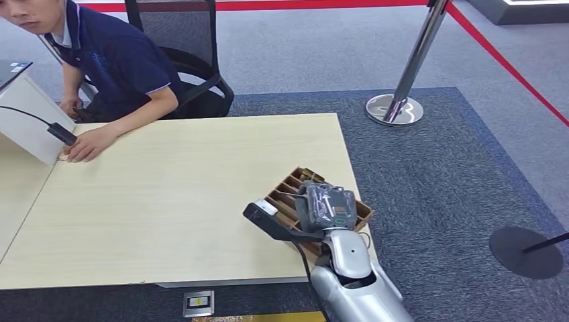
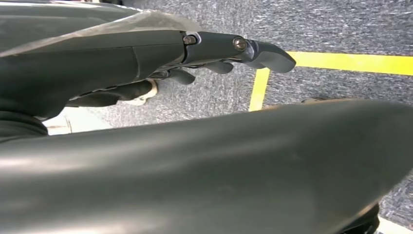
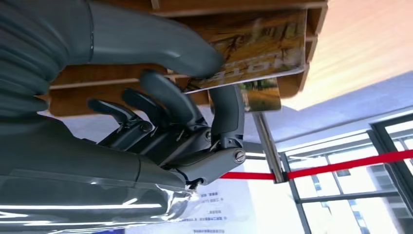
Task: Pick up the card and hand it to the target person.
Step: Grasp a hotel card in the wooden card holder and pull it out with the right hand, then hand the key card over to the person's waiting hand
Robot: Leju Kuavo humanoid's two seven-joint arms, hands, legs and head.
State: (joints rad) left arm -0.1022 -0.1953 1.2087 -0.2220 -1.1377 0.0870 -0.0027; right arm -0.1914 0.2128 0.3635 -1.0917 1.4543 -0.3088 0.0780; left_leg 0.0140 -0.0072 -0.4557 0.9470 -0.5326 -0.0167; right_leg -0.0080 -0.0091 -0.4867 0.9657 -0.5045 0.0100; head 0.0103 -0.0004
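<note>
Far across the table (image 1: 174, 201) from the wooden rack (image 1: 288, 191), the person (image 1: 111, 57) waits. My left hand (image 2: 214, 53) hangs with fingers loosely apart, holding nothing. My right hand (image 3: 195, 122) pinches the card (image 3: 258, 53) at the rack; lifting and handover remain, I judge.

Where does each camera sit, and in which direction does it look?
Head view: high on the body, looking down at the table; right hand over the wooden rack.
Left wrist view: behind the left hand, facing carpet.
Right wrist view: behind the right hand, fingers at the card.
Shared: right hand, rack.
</note>
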